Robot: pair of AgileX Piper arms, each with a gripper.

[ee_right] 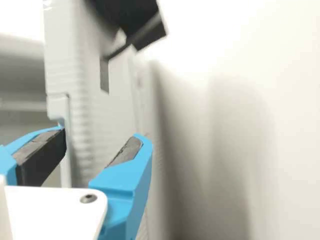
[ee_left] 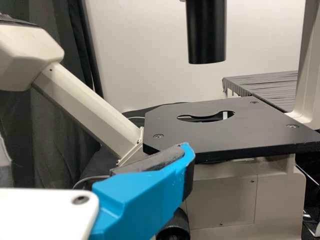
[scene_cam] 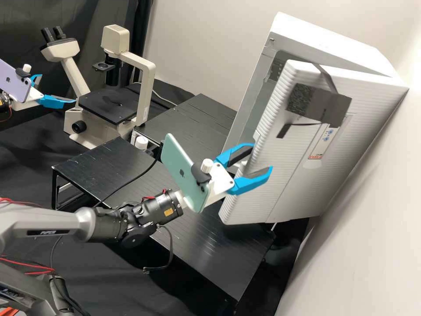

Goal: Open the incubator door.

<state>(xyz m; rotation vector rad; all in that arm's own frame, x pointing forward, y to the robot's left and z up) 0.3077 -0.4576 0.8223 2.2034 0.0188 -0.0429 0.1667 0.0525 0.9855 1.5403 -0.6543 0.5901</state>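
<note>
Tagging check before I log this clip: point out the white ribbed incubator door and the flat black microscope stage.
White ribbed incubator door (scene_cam: 283,153), high view, its outer face.
Flat black microscope stage (ee_left: 240,136), left wrist view, top surface.

Right arm (scene_cam: 52,223): grey tapered link, black wrist joints (scene_cam: 164,211), red and black cables (scene_cam: 170,245). Right gripper (scene_cam: 262,156): white plate (scene_cam: 222,179), dark screws (ee_right: 88,198), blue fingers (scene_cam: 247,184), grey pads (scene_cam: 258,172). Left gripper (scene_cam: 58,88): blue and white.

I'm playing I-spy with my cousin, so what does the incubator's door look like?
Find the big white incubator at the high view's right. Its door is the thick panel standing ajar, its edge between the right gripper's jaws. Unlike the smooth casing behind, it has ridges and a wide dark grey patch.
</note>
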